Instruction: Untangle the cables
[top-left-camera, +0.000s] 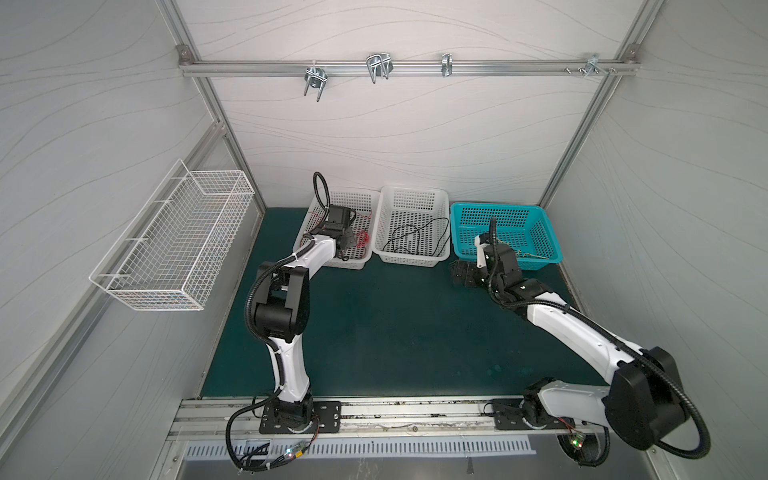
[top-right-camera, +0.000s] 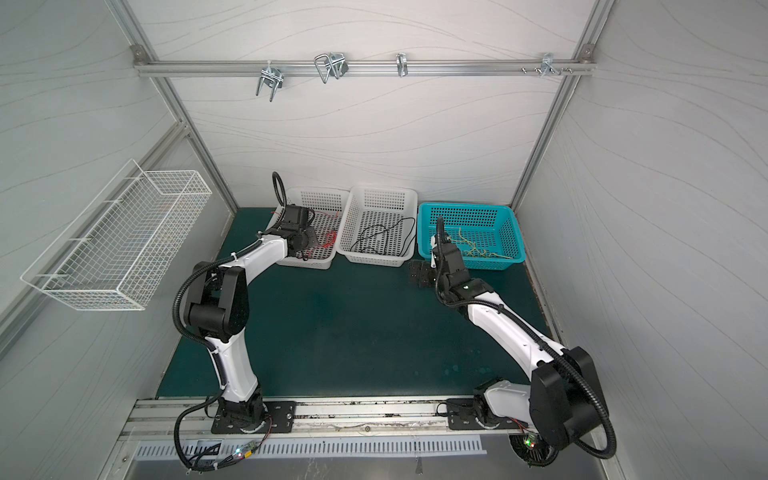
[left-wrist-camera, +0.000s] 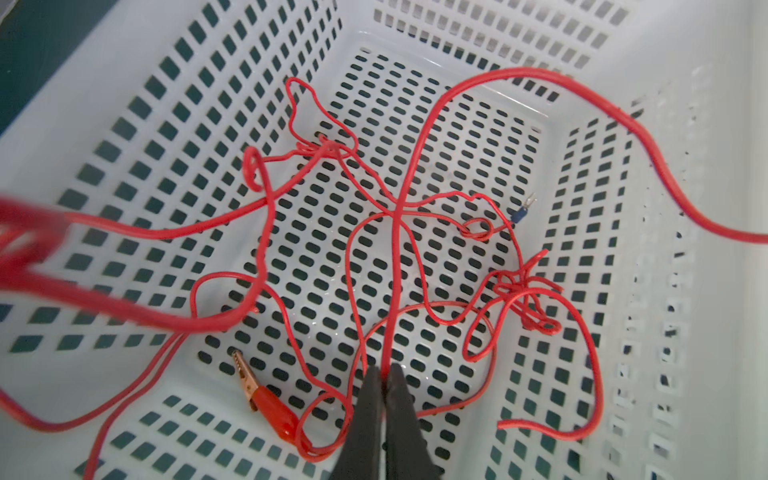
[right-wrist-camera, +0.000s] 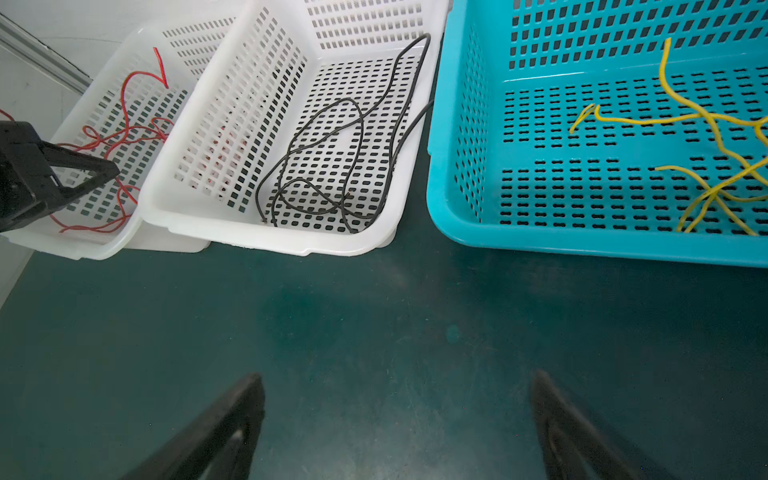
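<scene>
While the three baskets stood in a row along the far edge of the green mat (top-left-camera: 374, 316), your sorting by colour looked nearly finished, going by these views. At about eleven o'clock from the mat's centre sat the left white basket (top-left-camera: 360, 198), holding the red cables (left-wrist-camera: 397, 216); at twelve the middle white basket (top-left-camera: 415, 195) held the black cable (right-wrist-camera: 357, 137), with one strand draped over its wall toward the blue side; at one o'clock the blue basket (top-left-camera: 498, 208) held the yellow cables (right-wrist-camera: 706, 120). No cable lay on the open mat. What was left, I judge, was inside the baskets: the red cables crossed each other repeatedly and carried small tight knots, and the yellow ones overlapped too. Your left gripper (left-wrist-camera: 385, 374) was down inside the red basket with its jaws pinched together on one red strand that ran up between the tips. Your right gripper (right-wrist-camera: 399, 395) hovered over bare mat just in front of the blue basket, jaws spread wide and empty. A red alligator clip (left-wrist-camera: 266, 399) and a small blue fork terminal (left-wrist-camera: 521, 212) lay on that basket's floor.
</scene>
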